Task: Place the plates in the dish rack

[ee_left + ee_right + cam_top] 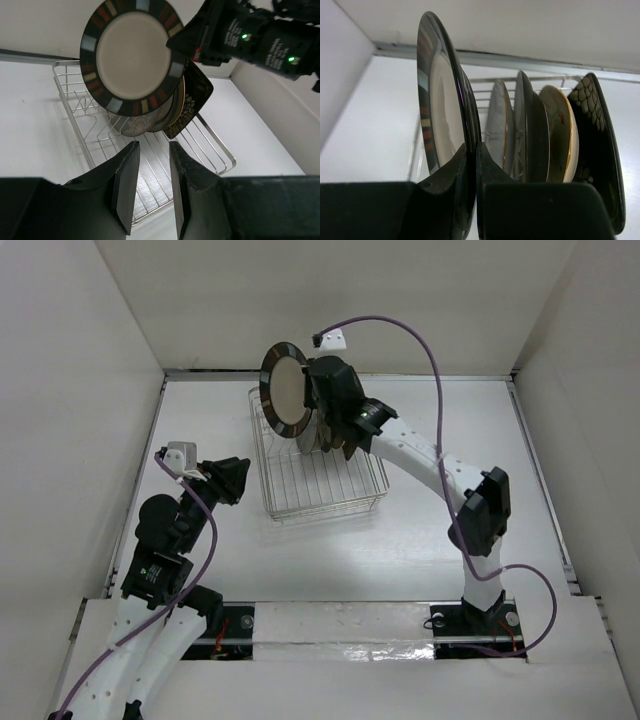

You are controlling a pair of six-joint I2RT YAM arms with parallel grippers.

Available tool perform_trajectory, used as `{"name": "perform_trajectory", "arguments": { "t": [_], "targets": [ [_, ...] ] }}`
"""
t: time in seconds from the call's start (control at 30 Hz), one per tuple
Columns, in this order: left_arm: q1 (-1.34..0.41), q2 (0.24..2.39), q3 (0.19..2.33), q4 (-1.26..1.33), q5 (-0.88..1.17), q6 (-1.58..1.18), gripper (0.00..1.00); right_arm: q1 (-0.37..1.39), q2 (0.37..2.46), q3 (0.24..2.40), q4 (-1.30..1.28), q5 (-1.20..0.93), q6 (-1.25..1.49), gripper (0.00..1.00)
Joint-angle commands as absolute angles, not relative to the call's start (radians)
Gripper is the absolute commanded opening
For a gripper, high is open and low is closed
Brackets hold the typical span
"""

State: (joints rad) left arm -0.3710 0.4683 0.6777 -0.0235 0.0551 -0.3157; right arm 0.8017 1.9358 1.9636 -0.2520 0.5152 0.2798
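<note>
Left end effector [226, 480] hung spread and empty. Black-rimmed plate [284, 390] stood upright above the dish rack [330, 498], its rim pinched by the right end effector [472, 155] (four slotted plates [540, 135] just beside). Best lowered straight, kept vertical, into the free slot.

Black-rimmed plate [132, 55] hides most of racked plates [195, 95] behind; slot positions prob. untellable.

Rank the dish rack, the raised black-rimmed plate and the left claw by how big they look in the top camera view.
1. dish rack, clearly largest.
2. black-rimmed plate; it is held up nearer the camera and angled, so this is its apparent size only.
3. left claw, somewhat smaller.
</note>
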Motion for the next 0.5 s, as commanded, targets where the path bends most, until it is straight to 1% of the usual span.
{"name": "perform_trajectory", "arguments": {
  "t": [0.0, 0.13, 0.37, 0.47],
  "targets": [
    [-0.368, 0.457, 0.707, 0.002, 0.049, -0.310, 0.27, 0.818, 1.923, 2.120, -0.130, 0.686, 0.262, 0.00],
    [-0.368, 0.462, 0.709, 0.002, 0.058, -0.311, 0.27, 0.854, 1.986, 2.177, -0.152, 0.784, 0.219, 0.00],
    [-0.368, 0.466, 0.701, 0.009, 0.087, -0.314, 0.27, 0.894, 2.032, 2.184, -0.120, 0.929, 0.146, 0.00],
    [-0.368, 0.462, 0.698, 0.014, 0.101, -0.316, 0.28, 0.904, 2.051, 2.178, -0.120, 0.925, 0.141, 0.00]
  ]
}}
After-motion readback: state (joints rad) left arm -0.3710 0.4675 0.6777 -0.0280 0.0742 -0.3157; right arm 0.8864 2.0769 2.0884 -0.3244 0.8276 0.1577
